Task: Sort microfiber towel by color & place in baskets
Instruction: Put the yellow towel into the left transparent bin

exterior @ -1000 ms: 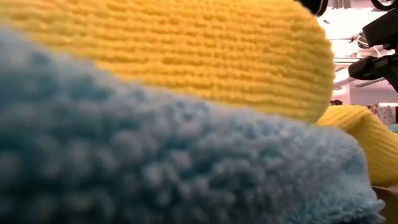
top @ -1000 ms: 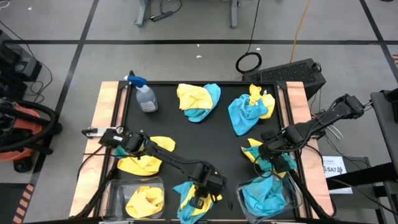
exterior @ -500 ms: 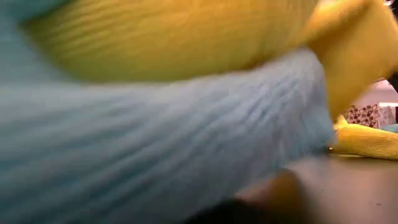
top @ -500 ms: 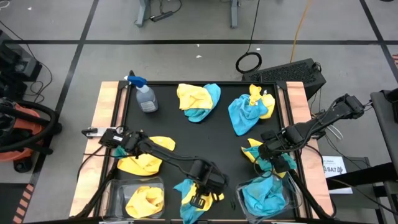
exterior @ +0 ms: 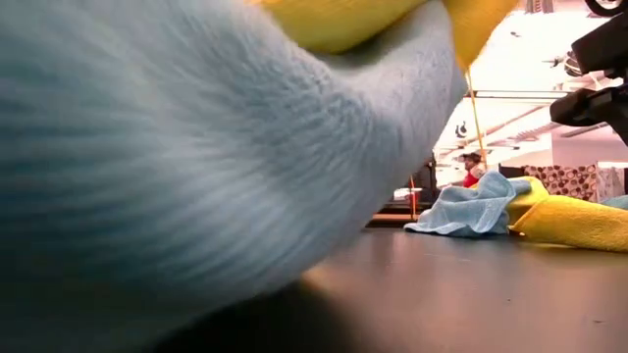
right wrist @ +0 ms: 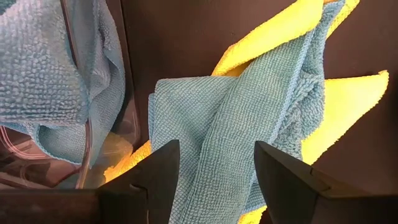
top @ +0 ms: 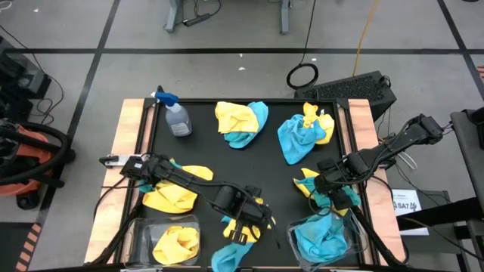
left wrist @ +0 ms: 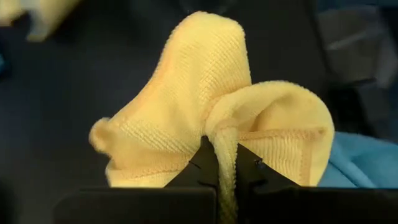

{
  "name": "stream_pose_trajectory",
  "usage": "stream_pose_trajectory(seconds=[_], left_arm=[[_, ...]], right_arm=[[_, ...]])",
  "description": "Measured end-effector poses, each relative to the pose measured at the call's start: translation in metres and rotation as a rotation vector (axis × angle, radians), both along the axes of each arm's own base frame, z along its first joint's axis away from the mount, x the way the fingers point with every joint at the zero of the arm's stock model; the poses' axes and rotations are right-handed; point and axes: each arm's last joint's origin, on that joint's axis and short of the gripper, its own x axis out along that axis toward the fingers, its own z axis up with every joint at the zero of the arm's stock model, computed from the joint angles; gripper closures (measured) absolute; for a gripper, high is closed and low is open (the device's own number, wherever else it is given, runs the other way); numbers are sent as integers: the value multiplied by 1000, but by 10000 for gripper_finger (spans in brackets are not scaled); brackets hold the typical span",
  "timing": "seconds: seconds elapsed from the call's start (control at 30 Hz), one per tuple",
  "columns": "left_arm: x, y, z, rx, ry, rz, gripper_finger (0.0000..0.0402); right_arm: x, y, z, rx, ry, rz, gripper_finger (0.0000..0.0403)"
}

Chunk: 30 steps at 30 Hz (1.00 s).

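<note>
Even, soft overhead light fills the high view, and the black worktop (top: 249, 162) shows only faint shadows and no glare. In the low view a blue cloth (exterior: 196, 147) pressed close to the lens is a smeared, out-of-focus mass, while the room behind is blown out to near white at the upper right. The left wrist view holds a yellow cloth (left wrist: 205, 118) sharp against a dim, blurred background.

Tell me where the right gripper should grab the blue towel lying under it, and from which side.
Grip the raised lengthwise fold of the blue towel, coming straight down from above. The open right gripper already hangs over it, and the ridge stands proud of the yellow towel beneath, so a shallow pinch would probably lift blue alone.
</note>
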Motion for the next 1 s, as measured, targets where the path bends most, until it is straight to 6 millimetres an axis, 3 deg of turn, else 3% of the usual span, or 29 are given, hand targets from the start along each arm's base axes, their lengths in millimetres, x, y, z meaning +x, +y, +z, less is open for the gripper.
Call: stream_pose_trajectory(seconds=[0.27, 0.5, 0.83, 1.0], left_arm=[[-11, 6, 12, 172, -36, 82, 393], [-13, 0, 0, 122, 47, 74, 384], [-6, -9, -19, 157, 60, 68, 257], [-4, -9, -21, 162, 61, 68, 234]], right_arm=[[0, 0, 0, 1, -1, 0, 204], [0, 0, 0, 2, -2, 0, 204], [1, 0, 0, 3, -6, 0, 204], [1, 0, 0, 6, -3, -16, 204]])
